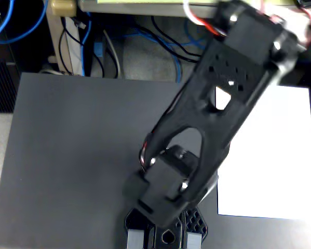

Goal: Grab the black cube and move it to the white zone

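The arm [212, 119] covers the middle of the tabletop [67, 155], so the cube is hidden and the pincer's state cannot be told. The white zone [280, 155] lies at three o'clock. A blind reach could knock the cube aside.

The glossy black plastic robot arm [207, 124] has a forked link pierced by small holes. Silver screws glint on it. Red and white cables [197, 18] run along its upper end.
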`<action>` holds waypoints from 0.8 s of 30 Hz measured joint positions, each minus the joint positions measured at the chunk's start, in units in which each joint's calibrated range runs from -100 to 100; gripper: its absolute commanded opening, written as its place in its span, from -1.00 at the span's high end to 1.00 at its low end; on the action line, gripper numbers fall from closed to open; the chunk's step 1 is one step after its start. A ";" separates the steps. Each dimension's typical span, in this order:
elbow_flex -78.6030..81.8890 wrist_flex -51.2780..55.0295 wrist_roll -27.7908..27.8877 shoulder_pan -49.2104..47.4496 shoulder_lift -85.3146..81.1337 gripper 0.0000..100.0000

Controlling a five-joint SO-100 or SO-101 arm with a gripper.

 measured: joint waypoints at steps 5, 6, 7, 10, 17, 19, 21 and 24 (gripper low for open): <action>-4.84 0.00 5.04 19.28 -0.17 0.97; -4.84 0.00 6.03 22.82 -0.08 0.97; -4.84 0.00 7.03 25.48 0.00 0.97; -4.57 -0.09 7.66 28.58 0.00 0.97; 27.51 -22.17 8.03 23.86 0.17 0.96; 29.62 -22.42 8.03 21.94 0.08 0.96; 35.92 -22.42 8.03 17.87 0.08 0.96; 42.50 -25.50 8.03 15.07 0.08 0.96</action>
